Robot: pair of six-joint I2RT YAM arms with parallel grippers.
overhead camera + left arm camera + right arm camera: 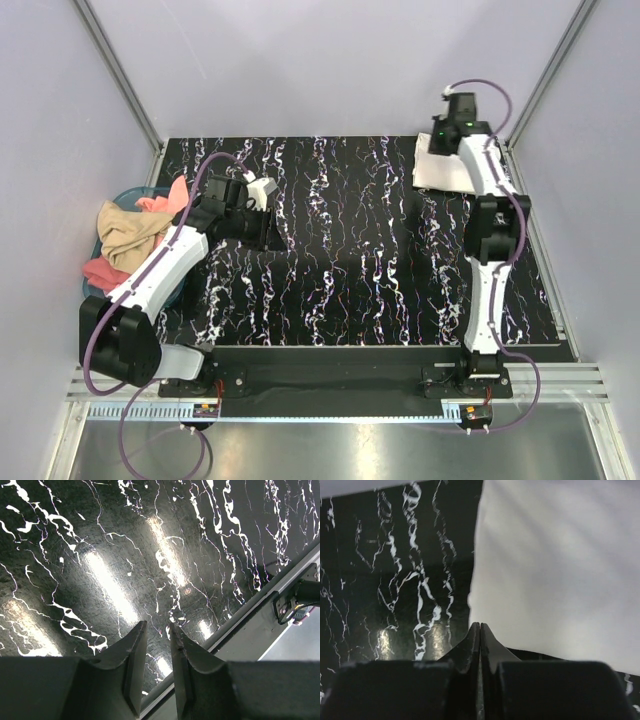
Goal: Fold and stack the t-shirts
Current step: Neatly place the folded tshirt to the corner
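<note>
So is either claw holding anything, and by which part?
Seemingly nothing. The left claw is open and empty; the right claw is shut at the white shirt's edge, no cloth between.

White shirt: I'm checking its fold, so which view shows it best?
Right wrist: the shirt fills half the frame, its left edge sharp. The top view shows a small patch, partly under the right arm. Left wrist shows only table.

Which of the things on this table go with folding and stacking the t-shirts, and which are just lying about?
For the job:
folded white t-shirt, far right corner; right claw, shut, at its edge; left claw, slightly open, empty.

Lying about:
blue basket at the left; tan cloth and pink cloth in it, maybe more shirts; black marbled mat.
</note>
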